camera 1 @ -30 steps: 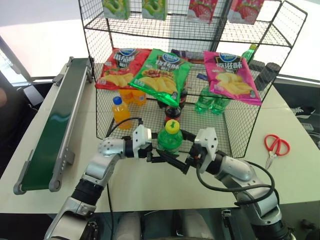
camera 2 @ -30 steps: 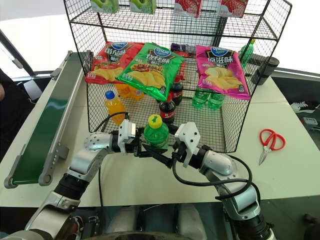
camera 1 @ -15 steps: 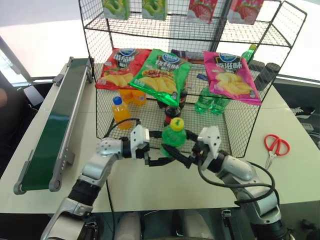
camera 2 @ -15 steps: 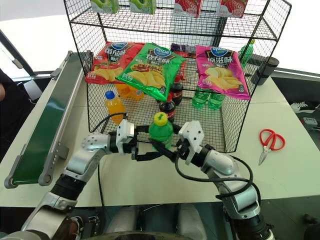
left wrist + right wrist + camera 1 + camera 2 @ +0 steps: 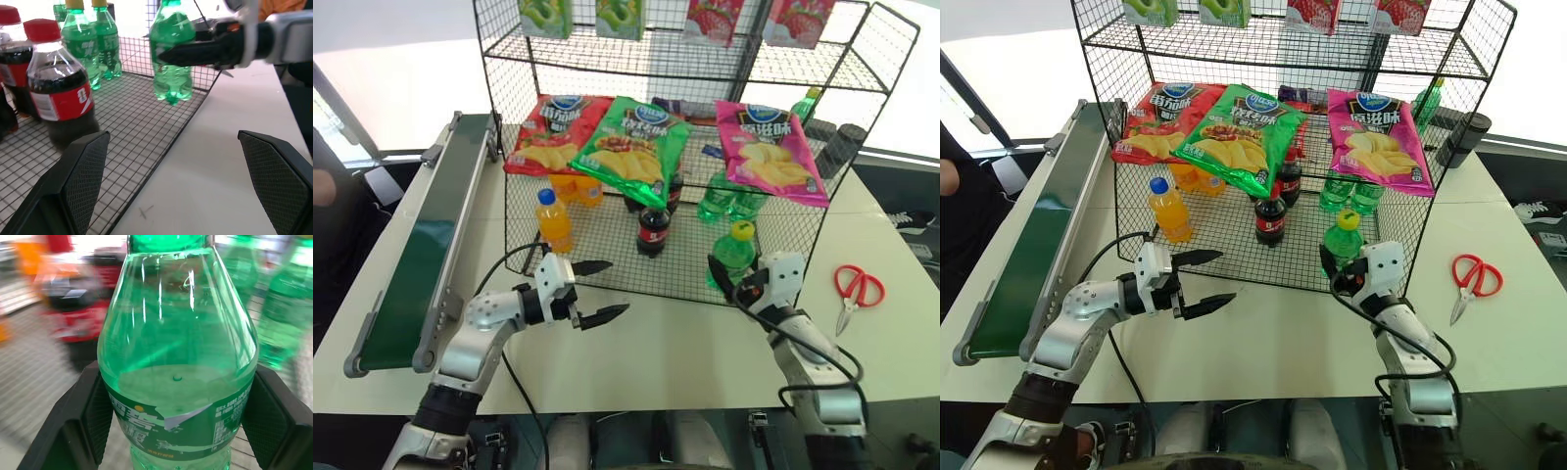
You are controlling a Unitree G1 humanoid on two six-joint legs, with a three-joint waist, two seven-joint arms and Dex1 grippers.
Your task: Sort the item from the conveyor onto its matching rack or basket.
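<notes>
While the right pincer (image 5: 732, 277) stood clamped on the green bottle (image 5: 732, 257), that item hung upright just over the front right corner of the wire basket (image 5: 607, 277), clear of the conveyor (image 5: 416, 253) on the far left of the bench (image 5: 685, 343).

Step in hand, as judged: carrying the bottle into the basket, the pickup being done. The next move would call for reaching deeper over the low front wall toward the standing green bottles (image 5: 724, 198), lowering until the base met the mesh floor, then parting the fingers without tipping the bottle.

Left pincer (image 5: 597, 292): jaws spread wide, holding nothing, over the bench just before the basket's front edge.

Count of contents:
- Green bottles: one held; two seen standing together at the rear right of the basket; a further one (image 5: 806, 102) behind the mesh at the back right.
- Orange bottles: one with a blue cap (image 5: 552, 219) in front; others behind it under the crisps, number unclear.
- Cola bottles: one in front (image 5: 653, 231), at least one more behind.
- Crisp bags on the slanted shelf: three, namely red (image 5: 553, 133), green (image 5: 631, 145), pink (image 5: 771, 151).
- Cartons on the top shelf: four, two green and two red.
- Scissors (image 5: 854, 289): one pair, red-handled, on the bench right of the basket.
</notes>
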